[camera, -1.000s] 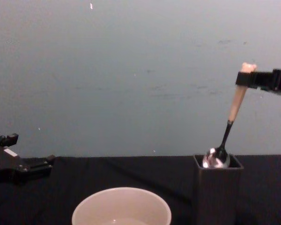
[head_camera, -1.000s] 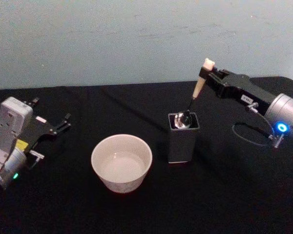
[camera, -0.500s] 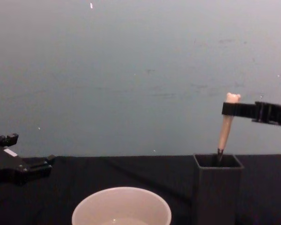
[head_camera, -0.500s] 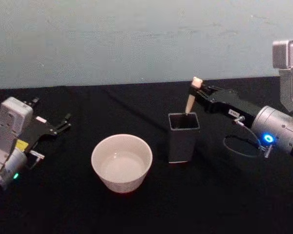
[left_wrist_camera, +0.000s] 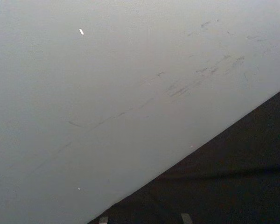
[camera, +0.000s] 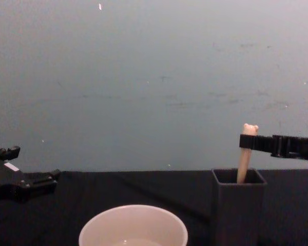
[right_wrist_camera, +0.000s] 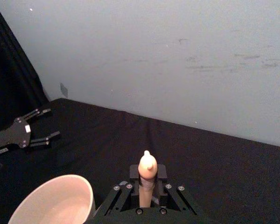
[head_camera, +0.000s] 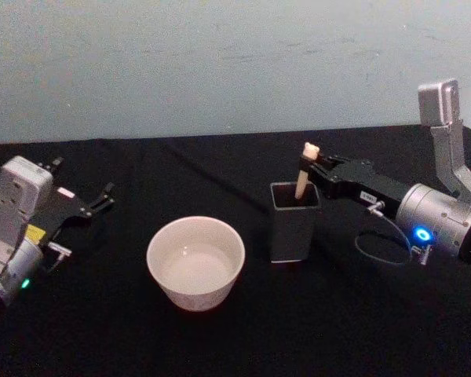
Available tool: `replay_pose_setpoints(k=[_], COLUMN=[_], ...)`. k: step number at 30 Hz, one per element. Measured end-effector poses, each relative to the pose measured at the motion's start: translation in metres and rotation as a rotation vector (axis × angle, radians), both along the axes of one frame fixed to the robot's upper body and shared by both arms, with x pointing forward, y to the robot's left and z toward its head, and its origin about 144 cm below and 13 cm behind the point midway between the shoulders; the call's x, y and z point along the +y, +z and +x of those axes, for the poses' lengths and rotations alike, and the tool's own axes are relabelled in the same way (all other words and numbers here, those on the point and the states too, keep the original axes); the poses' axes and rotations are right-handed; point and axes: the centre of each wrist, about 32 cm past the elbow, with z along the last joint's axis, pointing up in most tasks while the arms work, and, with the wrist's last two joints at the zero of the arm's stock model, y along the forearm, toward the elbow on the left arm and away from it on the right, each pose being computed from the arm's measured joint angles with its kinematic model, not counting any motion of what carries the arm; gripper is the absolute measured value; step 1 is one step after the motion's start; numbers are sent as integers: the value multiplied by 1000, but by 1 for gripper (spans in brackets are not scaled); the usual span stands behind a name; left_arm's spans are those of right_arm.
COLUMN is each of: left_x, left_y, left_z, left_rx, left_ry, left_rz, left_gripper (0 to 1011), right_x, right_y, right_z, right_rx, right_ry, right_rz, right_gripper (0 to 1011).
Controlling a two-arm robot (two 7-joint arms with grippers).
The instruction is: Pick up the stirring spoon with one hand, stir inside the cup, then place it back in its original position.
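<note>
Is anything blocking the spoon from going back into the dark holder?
Nothing visible does. The spoon already stands inside the holder, only its peach handle above the rim, gripped by the right end effector. The cup sits apart.

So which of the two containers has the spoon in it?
The dark grey square holder; the spoon stands in it, held by the right hand. The wide cream cup has none.

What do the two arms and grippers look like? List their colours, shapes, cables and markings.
The left gripper has thin black fingers on a black body with a yellow sticker and a white label, a boxy pale grey block, and a green light. The right gripper is black and flat with a small white label, on a silver cylinder with a blue ring light, a thin black looping cable and a grey boxy bracket.
</note>
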Motion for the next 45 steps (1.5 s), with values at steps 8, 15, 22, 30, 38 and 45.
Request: replay_pose_setpoints(k=[8, 15, 22, 30, 38, 45], left_x=[0, 0, 0, 0, 0, 0], left_y=[0, 0, 0, 0, 0, 0], left_z=[0, 0, 0, 0, 0, 0], left_rx=[0, 0, 0, 0, 0, 0], left_ry=[0, 0, 0, 0, 0, 0], left_rz=[0, 0, 0, 0, 0, 0], left_gripper=[1001, 1001, 1001, 1001, 1001, 1001], right_x=[0, -1, -1, -1, -1, -1], right_y=[-4, -6, -6, -7, -6, -6], right_z=[0, 0, 0, -1, -1, -1], right_rx=[16, 26, 31, 32, 31, 30], right_ry=[5, 7, 6, 5, 5, 5], right_rz=[-14, -18, -21, -22, -22, -21], right_gripper=[215, 215, 215, 215, 215, 329])
